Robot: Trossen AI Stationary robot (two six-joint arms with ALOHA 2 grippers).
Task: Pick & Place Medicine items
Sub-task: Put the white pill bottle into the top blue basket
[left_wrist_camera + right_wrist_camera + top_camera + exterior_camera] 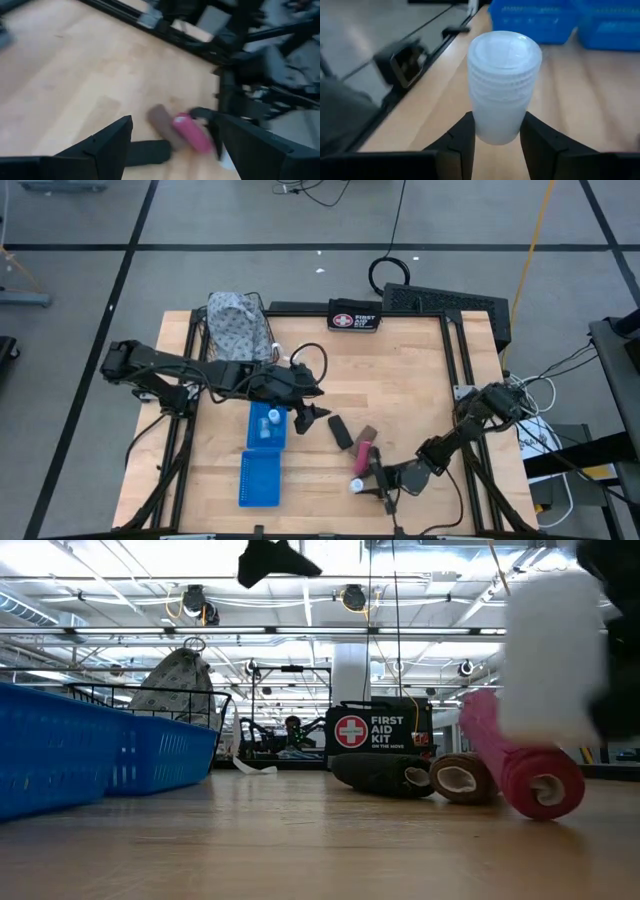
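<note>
My right gripper [498, 117] is near the table's near edge [363, 483], shut on a small white round bottle [504, 82]. In the low view this bottle [553, 655] hangs above the pink tube [520, 765]. The pink tube [362, 458], the brown oblong [368, 434] and the black oblong [341, 432] lie on their sides on the wood. My left gripper [303, 418] hovers open beside the blue basket [266, 442], which holds other white bottles [273, 418]. Through its fingers [100, 145] I see the pink tube [195, 135], the brown oblong [161, 120] and the black oblong [147, 152]. My right gripper pinches the white bottle between its two fingers [462, 137] by the lower part of its body [497, 127]. The ribbed cap end [505, 50] points up. In the low view the bottle is lifted clear of the table.
A second blue basket [259, 480] lies near the table's near edge. The black first-aid pouch [354, 317] stands at the far edge, with a patterned cloth bag in a wire basket [237, 325] at the far left. Bare wood lies between the oblongs and the pouch.
</note>
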